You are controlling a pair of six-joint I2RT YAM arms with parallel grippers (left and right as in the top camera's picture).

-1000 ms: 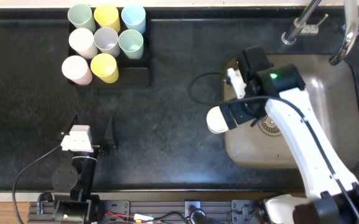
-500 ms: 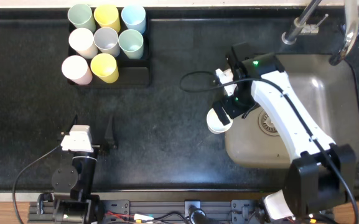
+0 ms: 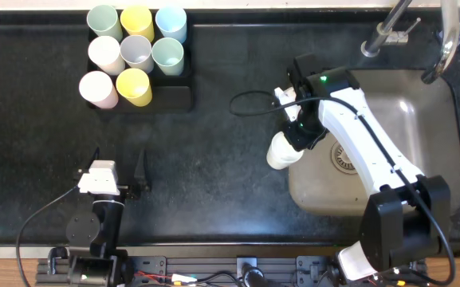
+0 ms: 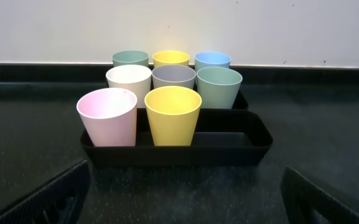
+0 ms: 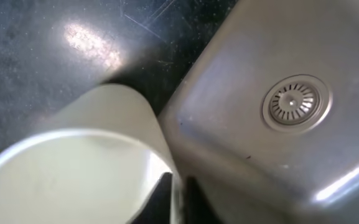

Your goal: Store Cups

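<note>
Your dark speckled counter (image 3: 214, 175) runs under a pale wall, with a steel sink (image 3: 421, 183) set in at the right. A black tray (image 4: 254, 140) at the far left corner holds eight cups (image 4: 173, 115). Over the last second your right arm's wrist has swung left towards the counter, while the cream cup (image 5: 86, 162) has barely shifted: it hangs tilted over the sink's left rim. The right gripper (image 3: 293, 142) is clamped on the cup's wall. The left gripper (image 3: 119, 163) hasn't moved, its jaws spread wide and empty, facing the tray.
</note>
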